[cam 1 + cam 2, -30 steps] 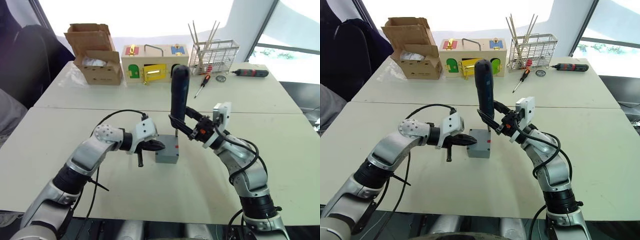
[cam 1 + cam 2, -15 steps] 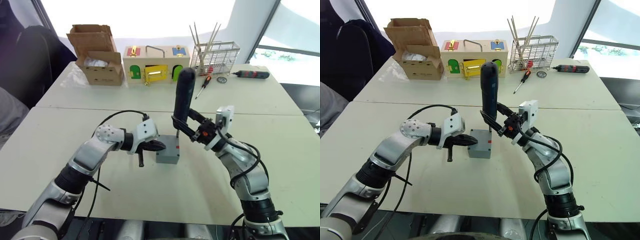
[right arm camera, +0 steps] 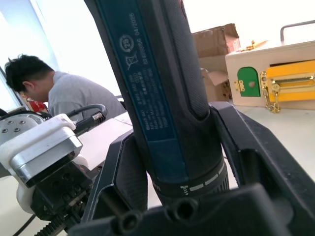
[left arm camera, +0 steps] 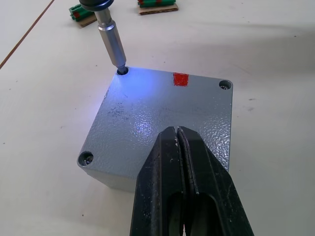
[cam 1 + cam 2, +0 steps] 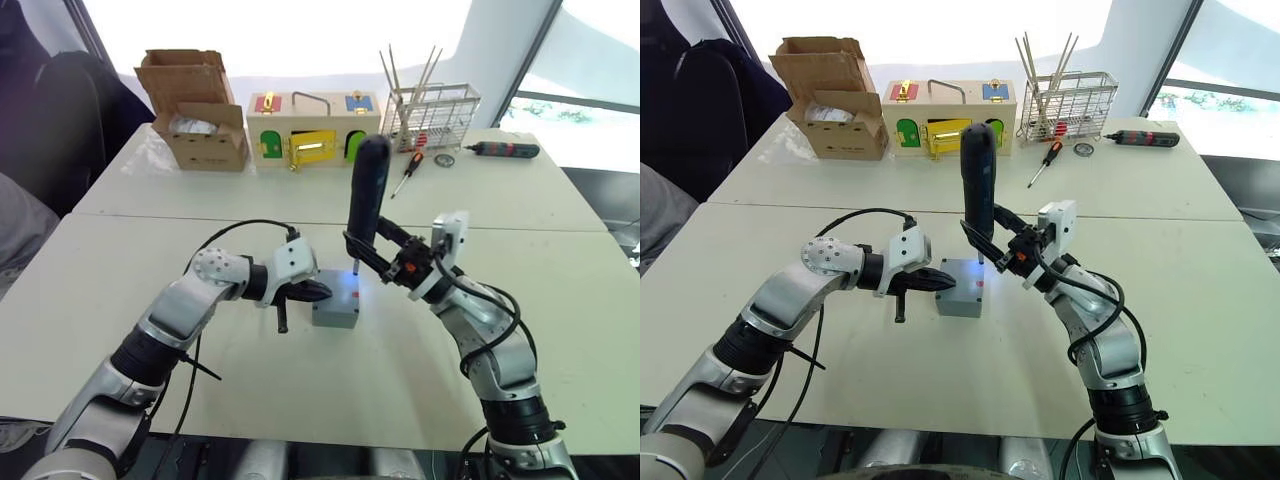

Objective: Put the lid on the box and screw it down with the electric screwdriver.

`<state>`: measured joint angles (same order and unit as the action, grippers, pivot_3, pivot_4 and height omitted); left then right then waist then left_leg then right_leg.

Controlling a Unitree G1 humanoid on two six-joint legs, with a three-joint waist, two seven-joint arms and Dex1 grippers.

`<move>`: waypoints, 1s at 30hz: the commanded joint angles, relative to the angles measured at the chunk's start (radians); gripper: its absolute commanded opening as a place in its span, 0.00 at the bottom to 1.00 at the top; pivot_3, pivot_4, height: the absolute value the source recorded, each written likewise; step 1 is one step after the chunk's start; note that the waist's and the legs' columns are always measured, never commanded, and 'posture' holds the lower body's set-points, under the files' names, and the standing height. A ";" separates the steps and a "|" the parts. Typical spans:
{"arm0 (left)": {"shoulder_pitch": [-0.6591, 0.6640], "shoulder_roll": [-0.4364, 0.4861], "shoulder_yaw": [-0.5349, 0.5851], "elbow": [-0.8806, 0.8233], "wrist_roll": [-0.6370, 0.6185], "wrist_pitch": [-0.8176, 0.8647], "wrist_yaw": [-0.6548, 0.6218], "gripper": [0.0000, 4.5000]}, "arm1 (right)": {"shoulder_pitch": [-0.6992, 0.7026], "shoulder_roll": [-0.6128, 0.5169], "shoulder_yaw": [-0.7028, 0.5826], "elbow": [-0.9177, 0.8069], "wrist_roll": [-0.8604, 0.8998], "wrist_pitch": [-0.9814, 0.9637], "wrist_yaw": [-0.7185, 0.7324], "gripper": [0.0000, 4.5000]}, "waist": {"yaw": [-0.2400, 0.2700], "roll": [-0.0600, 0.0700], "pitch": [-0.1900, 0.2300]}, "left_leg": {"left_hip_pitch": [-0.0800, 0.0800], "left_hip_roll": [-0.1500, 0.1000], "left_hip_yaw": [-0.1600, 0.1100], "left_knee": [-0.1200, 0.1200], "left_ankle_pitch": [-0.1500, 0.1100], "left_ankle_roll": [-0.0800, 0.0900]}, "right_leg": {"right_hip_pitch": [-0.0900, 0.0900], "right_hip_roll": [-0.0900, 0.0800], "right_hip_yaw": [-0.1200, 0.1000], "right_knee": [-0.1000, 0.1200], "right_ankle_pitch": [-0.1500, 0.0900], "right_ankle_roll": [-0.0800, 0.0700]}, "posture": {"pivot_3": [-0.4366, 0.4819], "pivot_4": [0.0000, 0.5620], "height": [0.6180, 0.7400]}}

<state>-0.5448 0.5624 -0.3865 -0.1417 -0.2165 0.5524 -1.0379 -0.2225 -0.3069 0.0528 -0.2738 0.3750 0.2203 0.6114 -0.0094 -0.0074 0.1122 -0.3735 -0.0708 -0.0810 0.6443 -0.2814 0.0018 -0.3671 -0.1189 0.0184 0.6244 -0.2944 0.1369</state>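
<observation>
Lid: the lid [image 4: 162,115] is sitting flush on the box [image 5: 335,312] near the middle of the near table [image 5: 560,300], a red mark by its right edge and a screw head showing in each of three corners.

Electric screwdriver: the electric screwdriver [image 5: 363,205] is standing nearly upright, its metal bit [image 4: 111,43] seated in the lid's fourth corner hole, a bluish glow spreading over that corner.

Right gripper: the right gripper [image 5: 375,252] is clamping the driver's lower body between its two black fingers.

Left gripper: the left gripper [image 4: 181,147] is pressing on the lid with its fingers closed together, holding nothing.

Handling: the box and lid look like rigid, light plastic, likely to skid or twist under the driver's torque, so bracing from above by the lid's near edge seems apt. The driver looks heavy and smooth, best held low on the barrel.

Background: a cardboard box [image 5: 192,110], a wooden box [image 5: 312,127] with coloured doors and a wire basket [image 5: 430,108] are standing along the far table.
</observation>
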 commanded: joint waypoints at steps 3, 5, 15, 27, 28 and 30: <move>0.021 0.011 -0.020 0.021 0.029 0.018 0.001 0.00 | -0.013 -0.053 -0.029 -0.036 0.048 0.157 -0.019 0.43 | 0.002 0.003 0.005 | -0.001 0.000 0.000 0.000 0.000 0.000 | 0.000 -0.001 0.000 -0.001 0.000 0.000 | 0.48 0.27 0.96; 0.024 0.019 -0.009 0.017 0.025 0.016 -0.005 0.00 | -0.097 -0.096 -0.097 -0.139 0.164 0.270 -0.035 0.43 | 0.001 0.007 0.012 | -0.001 0.000 -0.001 -0.001 0.000 0.000 | 0.000 -0.001 0.000 -0.002 0.000 0.000 | 0.48 0.27 0.96; -0.010 -0.038 0.172 -0.045 -0.130 0.105 0.037 0.00 | -0.343 -0.196 -0.275 -0.180 0.510 0.572 -0.107 0.43 | -0.002 0.008 0.035 | -0.034 -0.001 -0.003 0.004 0.008 -0.012 | -0.030 0.000 -0.002 0.009 0.002 0.002 | 0.48 0.27 0.96; -0.076 -0.016 0.215 -0.231 -0.263 0.187 0.016 0.00 | -0.677 -0.448 -0.388 0.221 0.523 0.969 -0.326 0.43 | 0.010 0.007 0.062 | -0.041 -0.004 -0.001 0.007 0.012 -0.015 | -0.039 -0.001 -0.002 0.016 0.003 0.002 | 0.48 0.27 0.96; -0.074 -0.009 0.202 -0.257 -0.272 0.190 0.004 0.00 | -0.688 -0.512 -0.376 0.263 0.508 1.012 -0.299 0.43 | 0.017 0.007 0.062 | -0.044 -0.004 -0.002 0.007 0.012 -0.016 | -0.042 -0.001 -0.003 0.015 0.003 0.002 | 0.48 0.27 0.96; -0.068 0.006 0.171 -0.298 -0.274 0.178 -0.016 0.00 | -0.686 -0.644 -0.327 0.353 0.474 1.107 -0.238 0.43 | 0.024 0.008 0.062 | -0.046 -0.003 -0.002 0.006 0.012 -0.016 | -0.043 -0.001 -0.003 0.015 0.003 0.002 | 0.48 0.27 0.96</move>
<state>-0.6036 0.5621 -0.1965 -0.3850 -0.4709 0.7377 -1.0356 -0.8922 -0.9004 -0.2756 0.0485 0.8638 1.2659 0.3258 0.0144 0.0004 0.1745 -0.4199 -0.0739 -0.0838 0.6492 -0.2695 -0.0135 -0.4100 -0.1196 0.0145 0.6368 -0.2919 0.1391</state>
